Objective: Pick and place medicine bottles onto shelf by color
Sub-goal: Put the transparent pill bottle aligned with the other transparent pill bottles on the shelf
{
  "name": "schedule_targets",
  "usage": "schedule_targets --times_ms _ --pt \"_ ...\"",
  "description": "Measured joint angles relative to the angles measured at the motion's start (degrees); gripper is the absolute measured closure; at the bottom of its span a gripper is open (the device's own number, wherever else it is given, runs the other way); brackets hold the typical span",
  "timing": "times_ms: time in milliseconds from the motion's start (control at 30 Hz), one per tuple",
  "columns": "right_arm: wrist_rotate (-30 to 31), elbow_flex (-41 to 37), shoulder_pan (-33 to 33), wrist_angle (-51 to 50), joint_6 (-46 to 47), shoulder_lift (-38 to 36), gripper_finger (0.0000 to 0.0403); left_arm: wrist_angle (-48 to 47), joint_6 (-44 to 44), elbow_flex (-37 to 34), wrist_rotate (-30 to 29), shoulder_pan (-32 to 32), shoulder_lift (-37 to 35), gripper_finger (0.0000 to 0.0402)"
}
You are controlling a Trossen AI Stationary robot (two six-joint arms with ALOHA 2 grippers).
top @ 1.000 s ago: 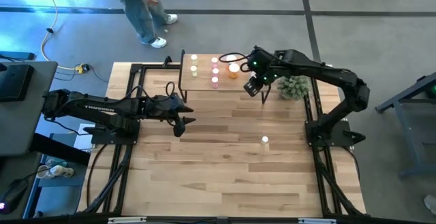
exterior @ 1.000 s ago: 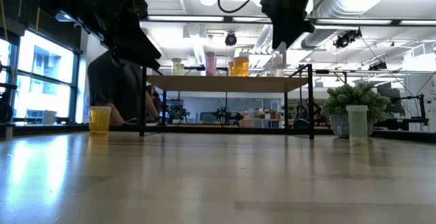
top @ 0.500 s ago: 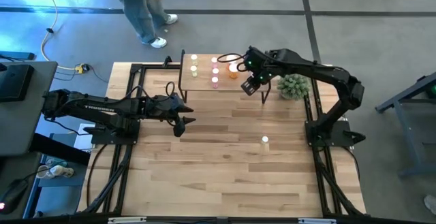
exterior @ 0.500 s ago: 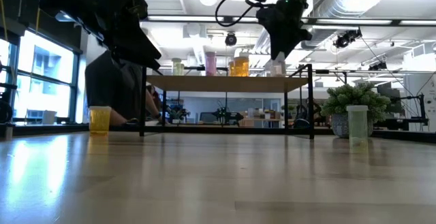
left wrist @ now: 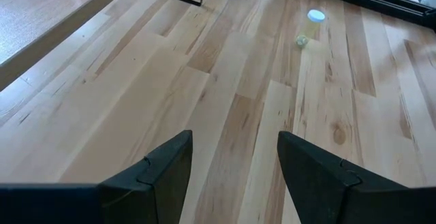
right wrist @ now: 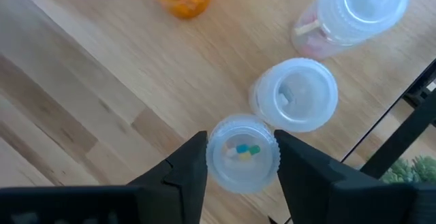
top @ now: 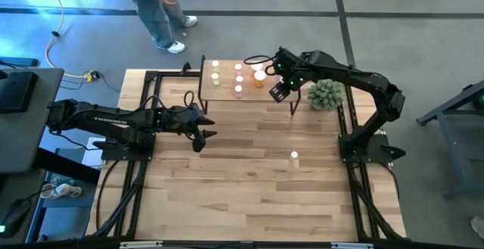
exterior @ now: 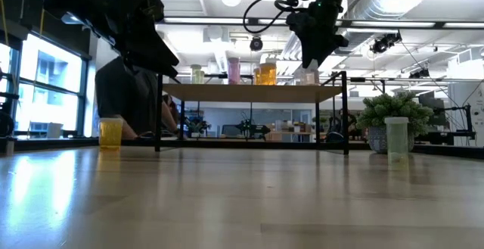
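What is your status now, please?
Right gripper straddles clear bottle on shelf. Left gripper open, empty. Neighbour bottle touching.

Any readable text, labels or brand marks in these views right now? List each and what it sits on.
"THUNDER": my best reading of the small white lettering on the left arm in the high view; it is not sharp.
Medicine bottles on the shelf: no readable labels; the clear caps show only pills inside.
Nothing else legible.

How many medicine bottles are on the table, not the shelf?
2: a yellow bottle left of the shelf, a pale bottle in front of the plant. Others may be hidden.
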Motion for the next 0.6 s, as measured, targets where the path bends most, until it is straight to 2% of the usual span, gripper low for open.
schedule_targets --times_ms 600 --pt "-0.2 1.7 0.0 -0.8 -0.1 0.1 0.0203 0.0 0.0 0.0 0.0 0.0 0.0 0.0195"
